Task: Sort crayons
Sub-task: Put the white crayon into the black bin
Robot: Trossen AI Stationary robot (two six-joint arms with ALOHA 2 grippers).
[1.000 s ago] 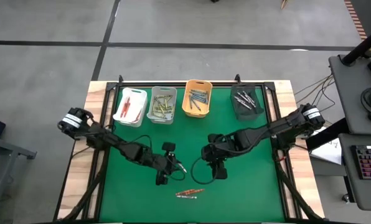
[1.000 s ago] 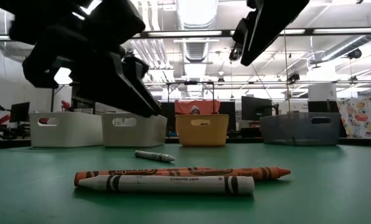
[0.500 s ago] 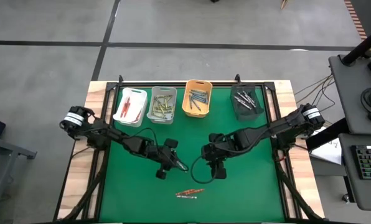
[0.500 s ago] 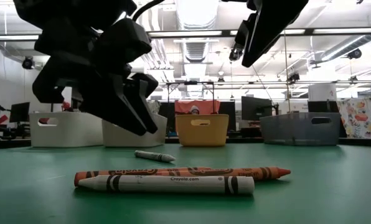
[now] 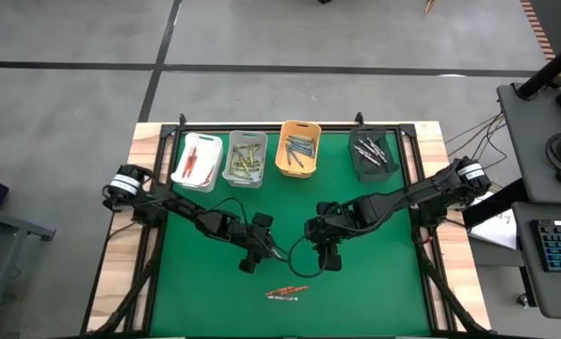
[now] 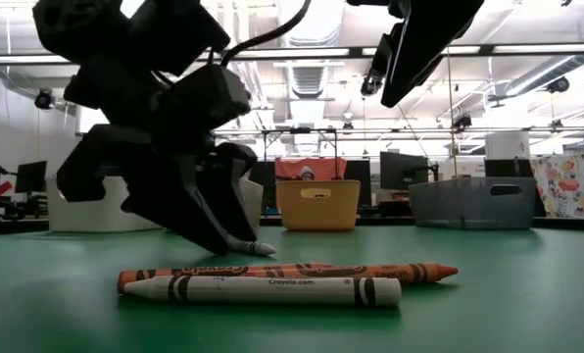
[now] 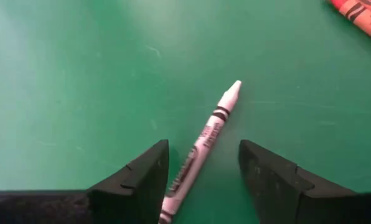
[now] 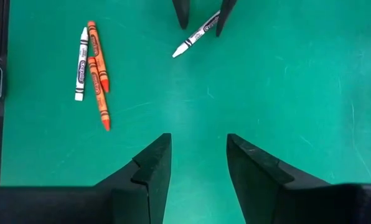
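A white crayon (image 7: 201, 146) lies flat on the green mat, and it also shows in the right wrist view (image 8: 197, 32). My left gripper (image 7: 204, 149) is open and low over the mat (image 6: 228, 240), one finger on either side of that crayon, not plainly touching it. My right gripper (image 8: 198, 146) is open and empty, raised above the mat (image 5: 326, 256) to the right of it. Two orange crayons (image 8: 99, 74) and another white crayon (image 8: 81, 62) lie side by side nearer the front edge (image 5: 285, 292).
Four small bins stand in a row at the far edge: white (image 5: 198, 160), light grey (image 5: 246, 158), orange (image 5: 297, 149) and dark grey (image 5: 375, 153), each with crayons inside. The green mat (image 5: 375, 273) lies open around the loose crayons.
My left gripper has come down toward the mat and a little toward the table's right, tipping its fingers downward until they straddle the white crayon. The crayons have stayed where they were.
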